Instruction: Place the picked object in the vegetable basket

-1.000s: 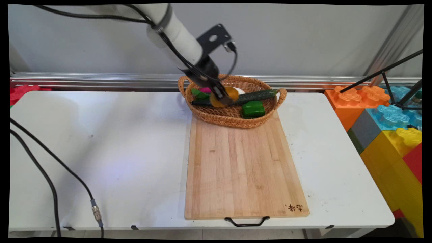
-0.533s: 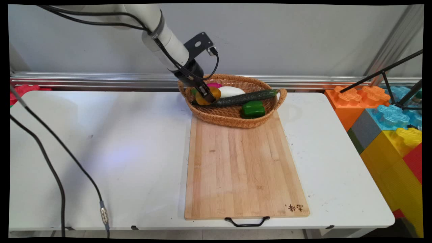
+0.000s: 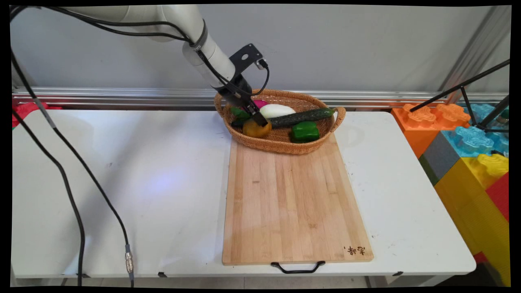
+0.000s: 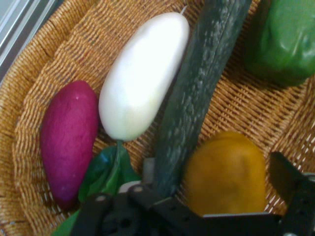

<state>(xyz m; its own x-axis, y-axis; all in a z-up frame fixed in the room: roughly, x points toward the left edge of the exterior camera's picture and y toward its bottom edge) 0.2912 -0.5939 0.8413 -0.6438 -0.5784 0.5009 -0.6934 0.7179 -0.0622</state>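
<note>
**Inspector A:** Edges and clearance, left to right?

**Inspector B:** Two black cables [image 3: 69,162] hung across the left side. The white tabletop [image 3: 122,183] beside them was bare up to the cutting board [image 3: 291,203]. The board's near edge, with one black handle [image 3: 298,267], lay just inside the tabletop's near edge. One wicker basket [image 3: 281,144] sat on the board's far end, and the rest of the board was uncovered. Coloured blocks [image 3: 468,138] stood beyond the tabletop's right edge.

**A:** Any writing?

**B:** One burnt-in mark [image 3: 354,250] at the board's near right corner. I could not read it.

**A:** Basket count?

**B:** Six items, one of each: a purple-red piece [image 4: 69,142], a green leaf [image 4: 106,172], a white eggplant [image 4: 142,78], a cucumber [image 4: 197,98], an orange fruit [image 4: 226,172] and a green pepper [image 4: 288,39].

**A:** End effector?

**B:** The end effector [image 3: 260,120] was inside the basket's left half with its fingers apart. The orange fruit lay on the basket floor between them. A gap showed at one finger, and the cucumber's end lay against the other.
</note>
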